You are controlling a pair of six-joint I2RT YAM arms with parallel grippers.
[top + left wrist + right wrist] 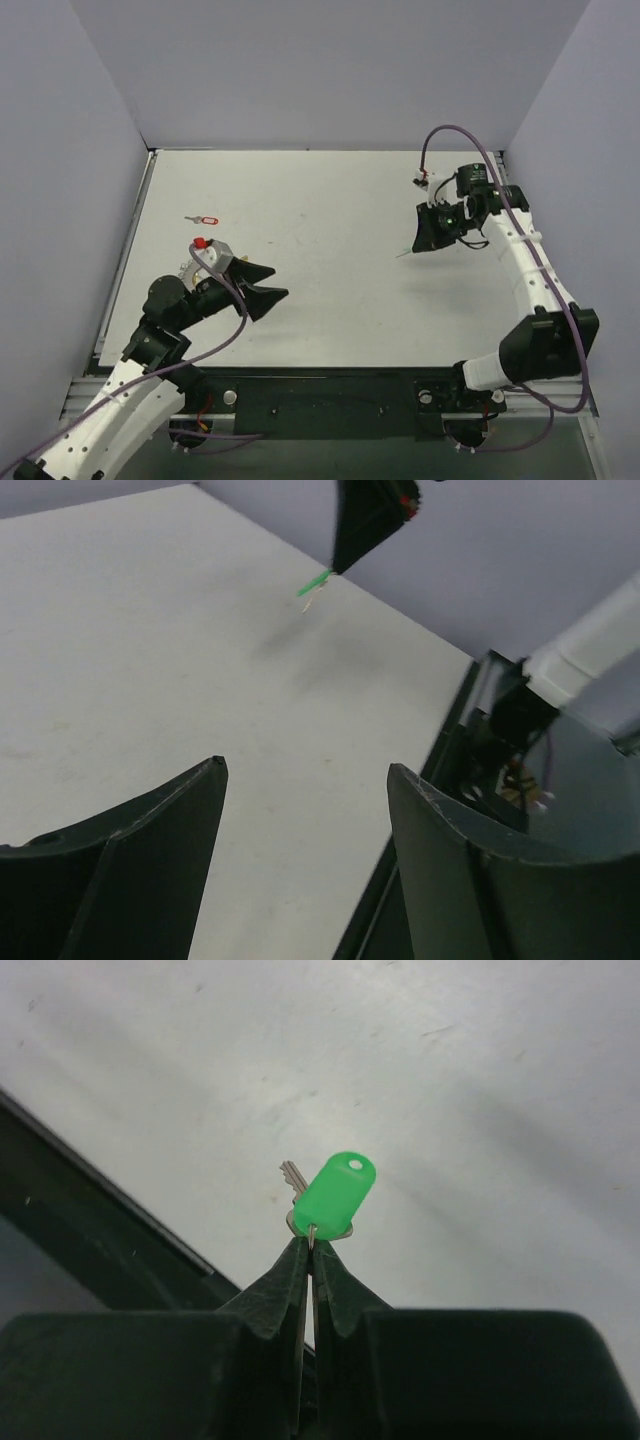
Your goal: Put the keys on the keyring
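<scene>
my right gripper [311,1245] is clamped on the green key [335,1195], which juts past the tips toward twelve o'clock. that arm hangs raised at two o'clock of the table [330,200]. left gripper [278,281] gapes, raised at eight o'clock. i count two keys; the red key [205,218] lies at ten o'clock. one keyring [186,268], half hidden beside the left wrist.

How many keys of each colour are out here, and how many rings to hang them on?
1 green key, pinched in the right arm's fingers
1 red key, lying on the table
1 keyring, mostly hidden behind the left arm
Total: 3
</scene>
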